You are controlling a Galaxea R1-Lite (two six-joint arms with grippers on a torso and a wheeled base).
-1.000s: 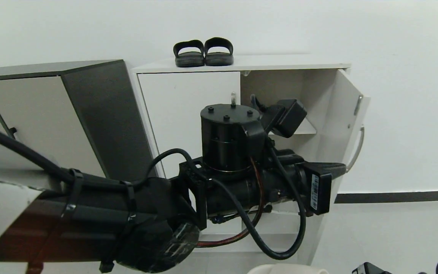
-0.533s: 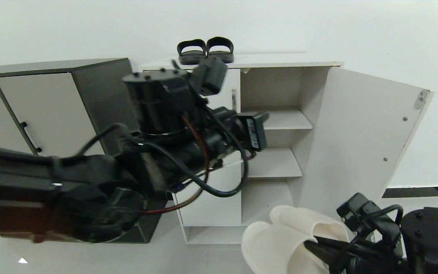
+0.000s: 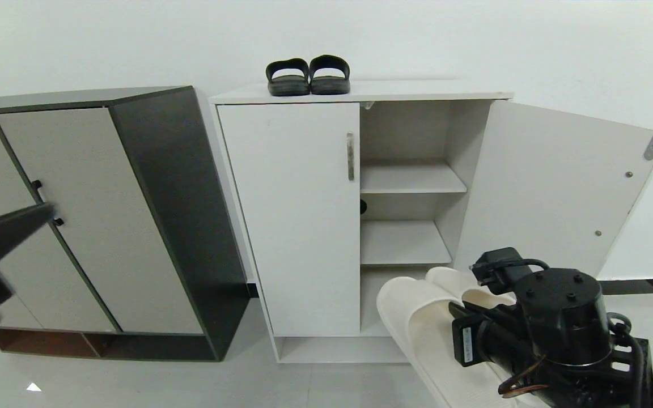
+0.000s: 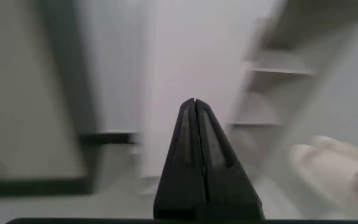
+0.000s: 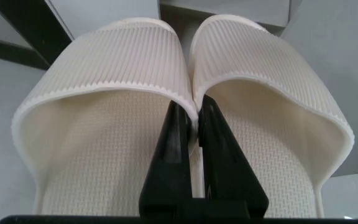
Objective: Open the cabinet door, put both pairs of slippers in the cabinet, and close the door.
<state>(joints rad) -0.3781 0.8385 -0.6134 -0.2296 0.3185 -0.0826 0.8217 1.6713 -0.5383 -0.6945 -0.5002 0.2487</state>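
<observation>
With the right gripper point(image 5: 191, 115) clamped on the pair of cream ribbed fabric slippers point(image 5: 104, 81) and the left gripper point(image 4: 195, 109) pressed shut on nothing, the white wooden cabinet point(image 3: 417, 89) stood beyond with its right door point(image 3: 553, 187) already open, leaving both pairs to stow, the black rubber slippers point(image 3: 308, 75) lying by its top's front edge.

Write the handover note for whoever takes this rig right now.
Left gripper: shut, empty, off to the left by the grey cabinet.
Right gripper: shut on the white slippers, low in front of the open compartment.
Black slippers: on top of the white cabinet.
Done: right door open.
Left: shelve both pairs, close the door.
</observation>
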